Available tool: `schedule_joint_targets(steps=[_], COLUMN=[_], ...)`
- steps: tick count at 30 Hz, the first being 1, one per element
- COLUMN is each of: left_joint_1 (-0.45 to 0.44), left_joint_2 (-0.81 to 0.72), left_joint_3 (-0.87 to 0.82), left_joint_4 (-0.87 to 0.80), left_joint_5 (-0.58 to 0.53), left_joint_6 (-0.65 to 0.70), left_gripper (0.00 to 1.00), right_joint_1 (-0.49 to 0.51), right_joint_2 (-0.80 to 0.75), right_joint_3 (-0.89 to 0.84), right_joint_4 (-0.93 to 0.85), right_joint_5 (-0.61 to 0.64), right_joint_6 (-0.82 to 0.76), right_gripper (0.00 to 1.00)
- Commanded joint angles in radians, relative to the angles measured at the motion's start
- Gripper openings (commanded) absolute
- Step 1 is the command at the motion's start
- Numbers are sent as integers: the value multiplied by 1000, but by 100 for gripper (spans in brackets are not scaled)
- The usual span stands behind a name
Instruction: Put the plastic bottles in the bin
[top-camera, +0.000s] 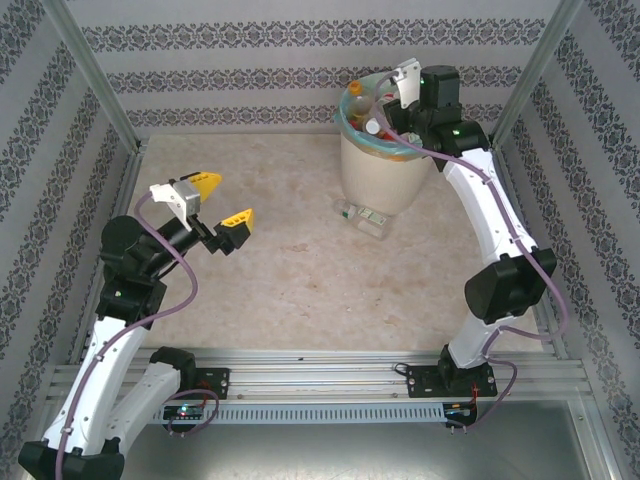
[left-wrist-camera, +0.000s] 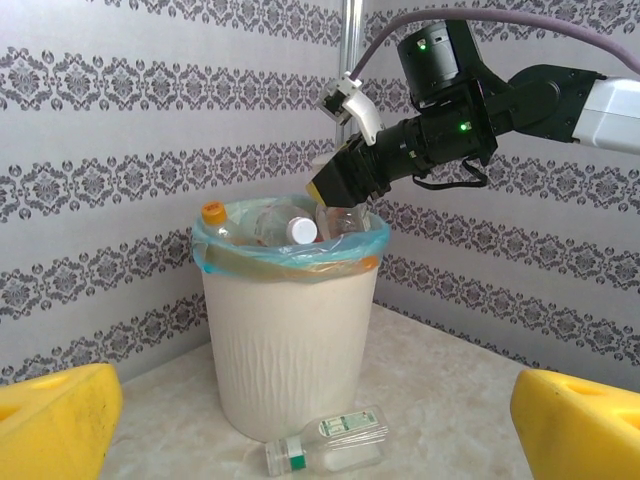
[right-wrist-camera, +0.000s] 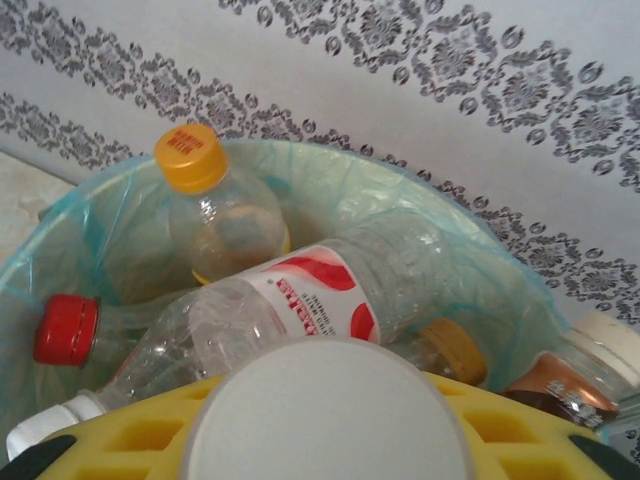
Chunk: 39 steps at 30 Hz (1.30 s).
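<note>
Plastic bottles (right-wrist-camera: 320, 295): several lie piled inside the bin (left-wrist-camera: 290, 340), on the teal liner. In the right wrist view, one with an orange cap (right-wrist-camera: 190, 158) is at the far side, one with a red cap (right-wrist-camera: 65, 328) at the left, and a red-and-white labelled one lies across the middle.

Right gripper (left-wrist-camera: 340, 195): directly over the bin mouth, at rim height. Its yellow fingers are clamped on a held bottle (right-wrist-camera: 325, 410), whose white round end faces the wrist camera. This bottle sits above the pile.

Stray bottle (top-camera: 362, 216): on its side on the table (top-camera: 280, 270), right at the foot of the bin on the near side.

Left gripper (top-camera: 228, 198): fingers (left-wrist-camera: 60, 415) spread wide, nothing between them. It is raised above the table, pointed toward the bin and well apart from the stray bottle.
</note>
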Motion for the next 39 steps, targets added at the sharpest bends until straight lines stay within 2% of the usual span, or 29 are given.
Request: schedule_joint_targets(steps=[1,8,11,14,19,25,29,33,34,37,39], left_joint_1=[-13,-12,-12,-13,-12,-13,-13,-13,-13,-12,-12], left_joint_2=[2,6,7,8,10,12,14,10,8,6,8], left_joint_3=[-5,-5,-1,-6,-11,-17,-20,-23,-23,-22,-26], left_joint_4=[11,4,2,10,24,35,45,36,31,18,19], left_joint_5=[16,21,21,19,20,16,20,19,19,18,17], left_joint_6=[10,11,10,6,-12,-19,-26,-24,-21,-13,-13], left_gripper=[100,100,100,100,100,100,100,100,100,100,100], right_joint_1=[-25,-54,-56,-54,-40,-6,-6,-13,-15,-31,-46], right_joint_2=[53,61,59,55,18,-46,-25,-30,-37,-58,-79], right_joint_3=[-35,-97,-91,-50,51,109,136,67,37,-41,-116], right_joint_4=[-126,-111,-106,-110,-122,-81,-96,-82,-71,-50,-8], right_joint_5=[-20,-71,-88,-108,-119,-141,-153,-148,-145,-136,-137], right_joint_6=[-44,-8,-1,15,66,113,139,161,165,193,214], right_gripper=[23,24,28,36,61,65,54,42,37,8,5])
